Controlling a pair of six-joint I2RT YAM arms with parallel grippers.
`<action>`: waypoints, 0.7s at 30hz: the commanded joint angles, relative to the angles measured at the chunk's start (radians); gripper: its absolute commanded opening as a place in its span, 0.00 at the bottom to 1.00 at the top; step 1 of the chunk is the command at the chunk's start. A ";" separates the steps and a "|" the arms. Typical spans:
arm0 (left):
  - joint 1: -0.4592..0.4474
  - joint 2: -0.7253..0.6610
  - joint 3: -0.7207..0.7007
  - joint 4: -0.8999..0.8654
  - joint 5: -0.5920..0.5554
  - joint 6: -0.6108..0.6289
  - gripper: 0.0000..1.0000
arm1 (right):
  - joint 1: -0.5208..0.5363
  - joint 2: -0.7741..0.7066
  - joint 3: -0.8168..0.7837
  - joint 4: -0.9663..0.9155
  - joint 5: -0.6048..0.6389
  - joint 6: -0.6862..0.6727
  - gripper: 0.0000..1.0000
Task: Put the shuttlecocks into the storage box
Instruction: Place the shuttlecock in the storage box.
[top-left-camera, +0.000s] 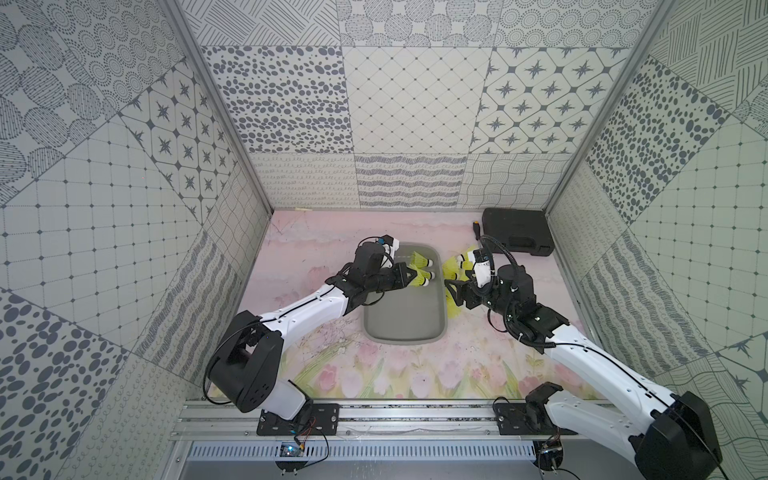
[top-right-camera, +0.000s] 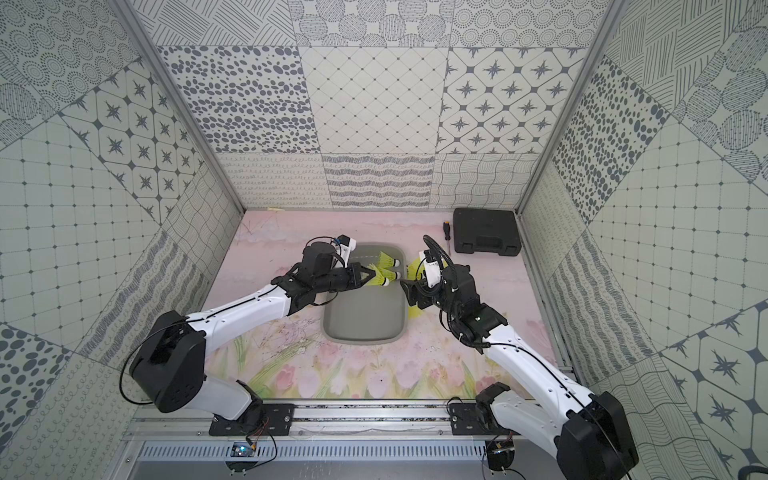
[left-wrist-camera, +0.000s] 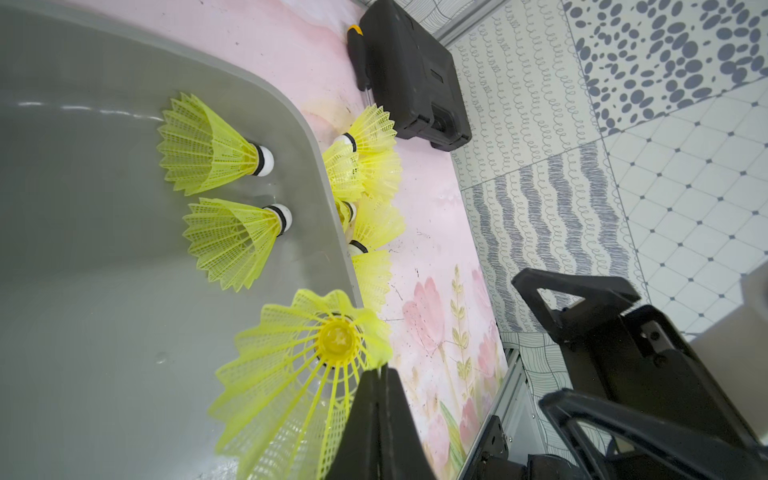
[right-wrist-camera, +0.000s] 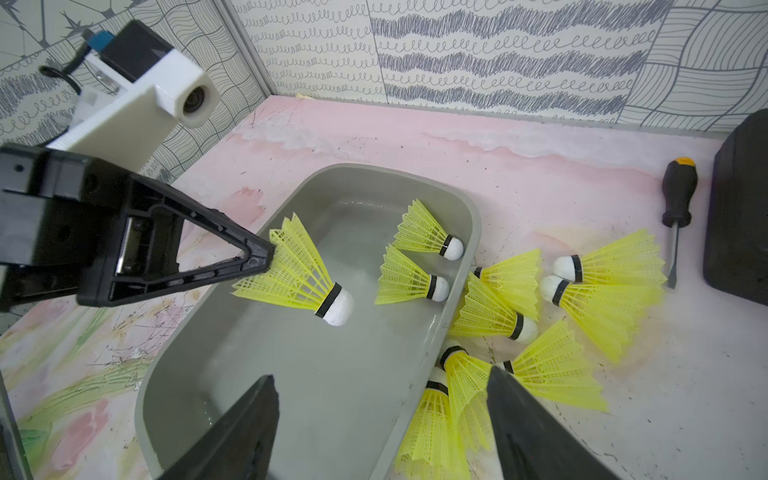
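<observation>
The grey storage box sits mid-table. My left gripper is shut on the skirt edge of one yellow shuttlecock, which hangs over the box's far half with its white tip down. Two more shuttlecocks lie on the box floor at the far end. Several others lie in a heap on the table against the box's right rim. My right gripper is open, its jaws well above that rim, with nothing between them.
A black ribbed case sits at the back right corner, with a black and yellow screwdriver on the table beside it. Patterned walls close in the table on three sides. The two arms' grippers are close together over the box.
</observation>
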 joint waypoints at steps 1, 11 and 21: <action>-0.029 0.020 -0.015 0.116 -0.135 -0.202 0.00 | 0.006 -0.007 -0.009 0.046 0.016 0.015 0.83; -0.047 0.085 -0.083 0.210 -0.162 -0.352 0.00 | 0.006 0.010 -0.017 0.040 0.009 0.019 0.83; -0.050 0.190 -0.121 0.345 -0.138 -0.478 0.00 | 0.006 0.032 -0.017 0.033 -0.002 0.013 0.83</action>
